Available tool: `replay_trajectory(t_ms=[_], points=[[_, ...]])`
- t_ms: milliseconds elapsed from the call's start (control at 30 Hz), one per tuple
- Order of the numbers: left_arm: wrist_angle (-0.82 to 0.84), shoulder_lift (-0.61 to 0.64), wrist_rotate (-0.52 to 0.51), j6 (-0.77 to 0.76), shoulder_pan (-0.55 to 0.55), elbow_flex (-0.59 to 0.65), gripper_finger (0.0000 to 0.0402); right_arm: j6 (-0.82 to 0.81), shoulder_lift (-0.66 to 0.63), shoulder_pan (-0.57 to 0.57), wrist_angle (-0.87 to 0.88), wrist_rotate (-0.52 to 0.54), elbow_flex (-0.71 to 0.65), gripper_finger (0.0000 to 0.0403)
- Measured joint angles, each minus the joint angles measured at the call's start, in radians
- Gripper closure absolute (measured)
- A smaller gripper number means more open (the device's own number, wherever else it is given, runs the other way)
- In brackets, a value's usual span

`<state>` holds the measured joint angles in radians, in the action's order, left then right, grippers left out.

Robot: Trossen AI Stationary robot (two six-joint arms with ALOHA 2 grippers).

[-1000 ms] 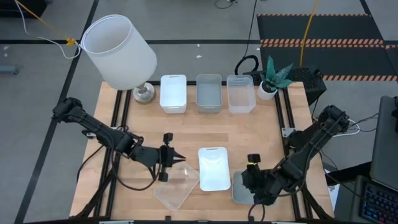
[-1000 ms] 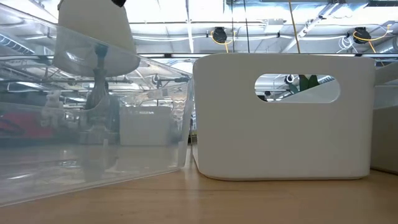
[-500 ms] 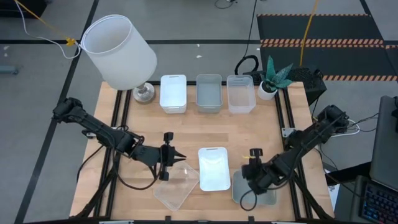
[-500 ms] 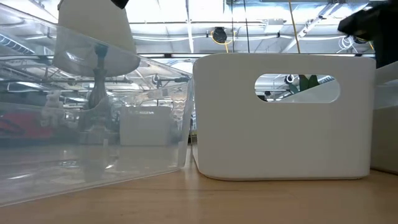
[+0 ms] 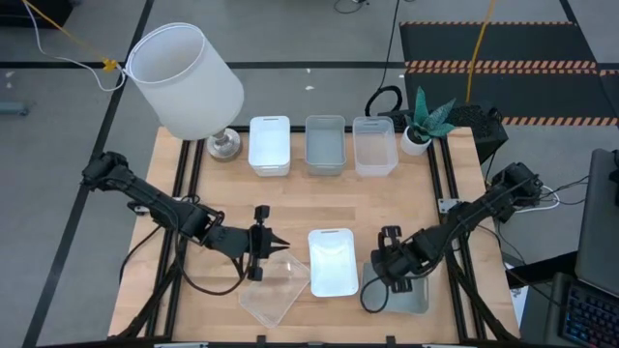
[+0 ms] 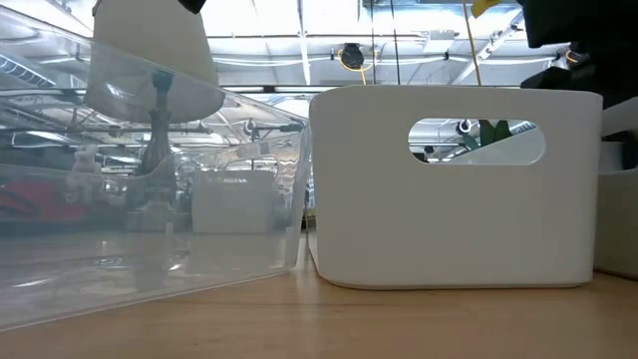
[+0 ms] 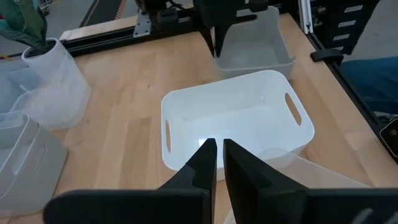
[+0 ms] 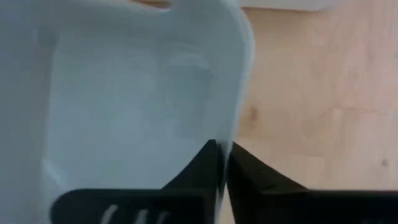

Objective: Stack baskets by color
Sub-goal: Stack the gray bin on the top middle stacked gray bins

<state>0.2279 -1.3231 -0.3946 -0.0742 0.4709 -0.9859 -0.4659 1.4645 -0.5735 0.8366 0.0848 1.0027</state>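
Observation:
Three baskets stand in a row at the table's far side: white (image 5: 269, 145), grey (image 5: 325, 145) and clear (image 5: 373, 145). Nearer lie a clear basket (image 5: 276, 290), a white basket (image 5: 332, 261) and a grey basket (image 5: 414, 300), each on its bottom. My right gripper (image 5: 385, 275) is shut on the near grey basket (image 8: 124, 112). My left gripper (image 5: 279, 243) hangs shut above the near clear basket's far edge, with nothing between its fingers (image 7: 217, 149). It points toward the white basket (image 7: 230, 124). My right gripper pinches the far wall's rim (image 8: 239, 112) of the near grey basket, a little short of that wall's left corner. One finger is inside the basket and one outside. The fingers come steeply from above and lie across the wall. The basket rests on the table.
A big white lampshade (image 5: 186, 79) on its stand leans over the far left corner. A small potted plant (image 5: 423, 121) stands at the far right. Bare wood lies between the far row and the near baskets. The near white basket (image 6: 454, 189) fills the low view.
My right gripper has come down and toward the table's far side, tipping steeper, onto the near grey basket's far wall. Its dark body now shows at the low view's top right. The baskets have stayed where they were.

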Motion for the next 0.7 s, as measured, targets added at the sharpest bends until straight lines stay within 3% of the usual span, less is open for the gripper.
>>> replay_trajectory(t_ms=[333,700], points=[[-0.035,0.000,0.000,0.028,0.000,0.000,0.0371,0.059,-0.007,0.001,0.000,-0.010,0.000,0.0399],[-0.199,0.000,-0.002,0.315,-0.024,0.000,0.0370,0.116,-0.144,0.004,0.004,0.063,0.000,0.0401]])
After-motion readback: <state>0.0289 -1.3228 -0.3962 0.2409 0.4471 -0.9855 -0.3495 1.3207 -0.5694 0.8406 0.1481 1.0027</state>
